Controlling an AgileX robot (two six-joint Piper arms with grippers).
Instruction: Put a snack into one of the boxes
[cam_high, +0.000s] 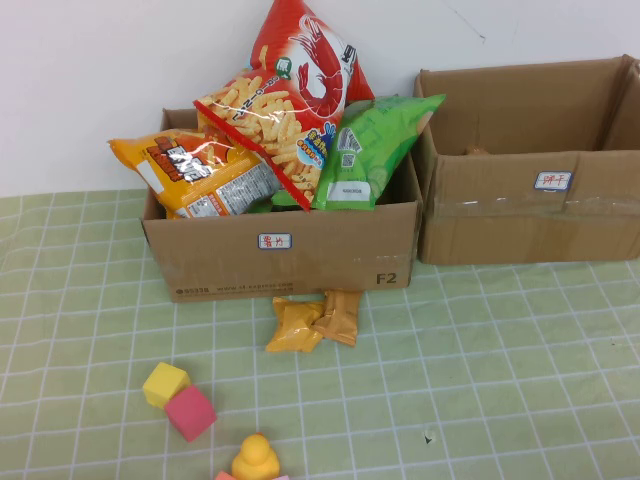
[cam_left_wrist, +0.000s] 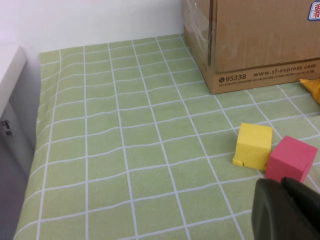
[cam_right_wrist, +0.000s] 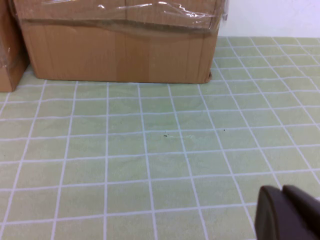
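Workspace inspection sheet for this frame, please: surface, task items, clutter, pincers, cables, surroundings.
Surface: green checked cloth.
Job's things: left box overfilled with snack bags; right box; two small orange snack packets on the cloth touching the left box's front.
Clutter: yellow cube touching pink cube; yellow duck toy.
Pincers: left pincer near the cubes, shut; right pincer over bare cloth, shut.
Cables: nothing seen.
Surroundings: white wall.

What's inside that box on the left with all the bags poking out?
The left box holds an orange bag, a red shrimp-chip bag and a green bag. Anything beneath is hidden. Left gripper and right gripper hover above the cloth, away.
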